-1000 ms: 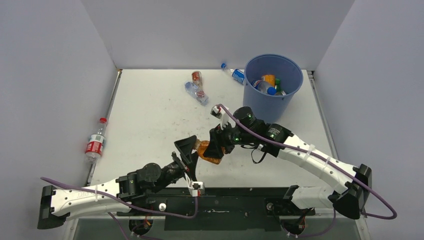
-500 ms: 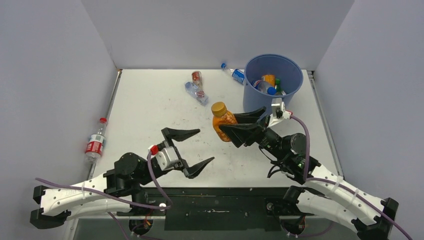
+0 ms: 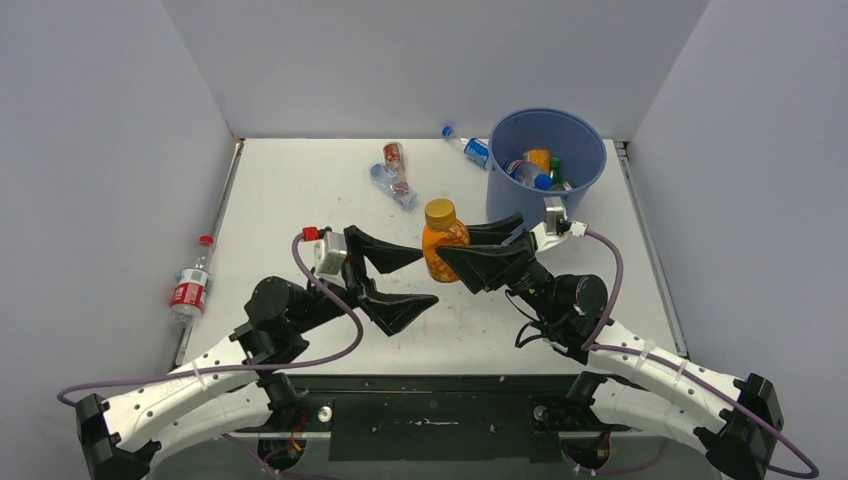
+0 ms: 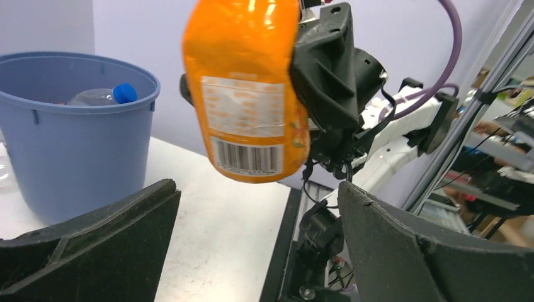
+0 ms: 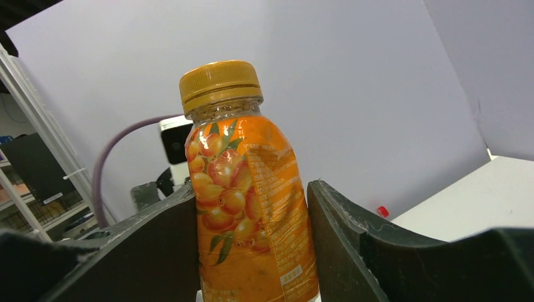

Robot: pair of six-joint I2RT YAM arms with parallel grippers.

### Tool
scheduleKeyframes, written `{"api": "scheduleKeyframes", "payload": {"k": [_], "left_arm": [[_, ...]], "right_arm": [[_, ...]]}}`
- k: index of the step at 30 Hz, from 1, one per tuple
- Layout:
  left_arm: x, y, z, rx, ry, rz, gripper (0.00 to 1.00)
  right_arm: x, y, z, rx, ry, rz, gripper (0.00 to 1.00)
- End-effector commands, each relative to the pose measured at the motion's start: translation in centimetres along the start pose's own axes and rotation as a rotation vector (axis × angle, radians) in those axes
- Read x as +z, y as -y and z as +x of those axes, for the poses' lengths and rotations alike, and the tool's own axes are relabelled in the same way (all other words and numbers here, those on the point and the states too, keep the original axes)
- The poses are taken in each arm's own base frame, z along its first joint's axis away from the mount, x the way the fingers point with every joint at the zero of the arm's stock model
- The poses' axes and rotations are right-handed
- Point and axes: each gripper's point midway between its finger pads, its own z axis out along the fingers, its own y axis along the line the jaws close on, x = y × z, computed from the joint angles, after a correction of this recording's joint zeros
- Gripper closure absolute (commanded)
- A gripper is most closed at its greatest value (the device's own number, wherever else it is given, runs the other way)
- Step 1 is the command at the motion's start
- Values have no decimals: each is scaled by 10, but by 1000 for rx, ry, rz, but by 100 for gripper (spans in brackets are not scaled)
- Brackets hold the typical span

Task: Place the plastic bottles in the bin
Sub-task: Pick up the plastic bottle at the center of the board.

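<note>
An orange bottle (image 3: 443, 240) with a yellow cap hangs upright above the table, and my right gripper (image 3: 456, 250) is shut on its body. The right wrist view shows both fingers pressed on the orange bottle (image 5: 252, 214) inside the right gripper (image 5: 252, 189). My left gripper (image 3: 414, 280) stands wide open just left of it, holding nothing. In the left wrist view the orange bottle (image 4: 252, 94) hangs above the open left gripper (image 4: 257, 195). The blue bin (image 3: 540, 210) stands behind with several bottles (image 3: 535, 170) inside. The bin (image 4: 63, 151) also shows a blue-capped bottle (image 4: 101, 95).
Loose bottles lie on the table: a red-labelled one (image 3: 394, 155) and a clear one (image 3: 392, 187) at the back centre, a blue-labelled one (image 3: 468, 148) just left of the bin, and a red-labelled one (image 3: 190, 285) at the left edge. Grey walls enclose three sides.
The left gripper stayed wide open near the orange bottle. The right gripper carried the bottle up toward the bin, and the left gripper then rose beside it.
</note>
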Motion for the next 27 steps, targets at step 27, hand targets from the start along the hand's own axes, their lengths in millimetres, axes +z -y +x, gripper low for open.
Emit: {"api": "scheduleKeyframes", "payload": {"k": [27], "left_arm": [[17,7,-37,-81,144,81,4]], "right_arm": [[4,-16,0,32,13,-88,60]]}}
